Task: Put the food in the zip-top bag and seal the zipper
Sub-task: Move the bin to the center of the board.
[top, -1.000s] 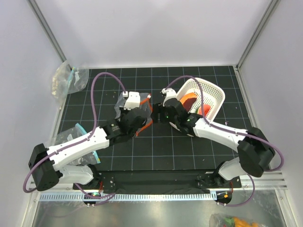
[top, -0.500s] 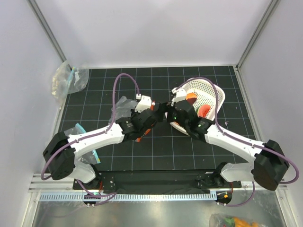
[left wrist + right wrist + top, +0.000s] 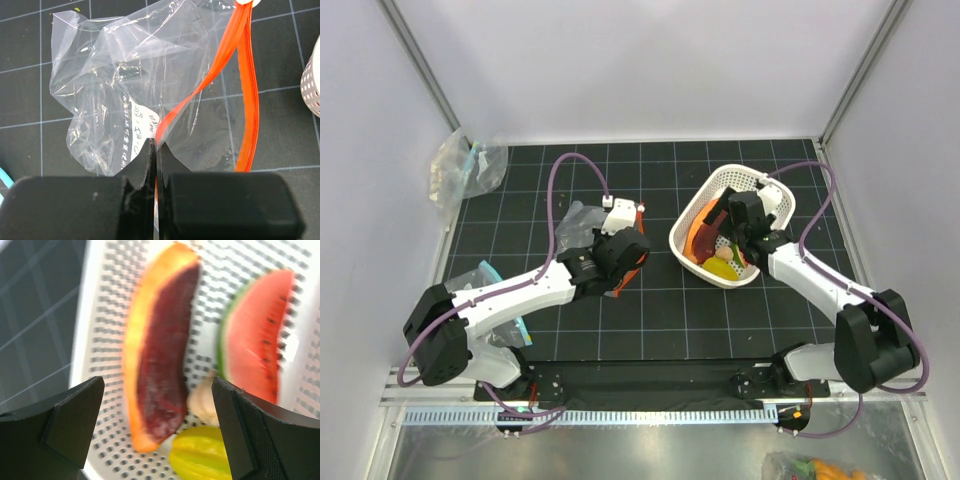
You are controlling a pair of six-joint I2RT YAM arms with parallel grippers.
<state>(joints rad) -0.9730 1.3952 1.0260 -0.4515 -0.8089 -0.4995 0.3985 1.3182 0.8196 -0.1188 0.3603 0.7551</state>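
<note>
The clear zip-top bag (image 3: 125, 95) lies crumpled on the black mat, left of centre (image 3: 582, 222). Its red-orange zipper (image 3: 245, 100) has two strips spread apart. My left gripper (image 3: 157, 150) is shut on the nearer zipper strip (image 3: 625, 262). The food sits in the white basket (image 3: 760, 182): an orange piece with a dark red face (image 3: 160, 350), a watermelon slice (image 3: 260, 335), a yellow ridged fruit (image 3: 200, 455) and a pale small ball (image 3: 202, 400). My right gripper (image 3: 157, 390) is open above the basket, over the orange piece (image 3: 742, 212).
A clear bag with teal trim (image 3: 465, 165) lies at the back left corner. Another teal-trimmed bag (image 3: 480, 280) lies under the left arm. Grey walls enclose the mat on three sides.
The right arm pulled back from the bag to over the basket and its gripper opened. The basket now lies flat with the food visible. The left gripper stays on the zipper strip.
</note>
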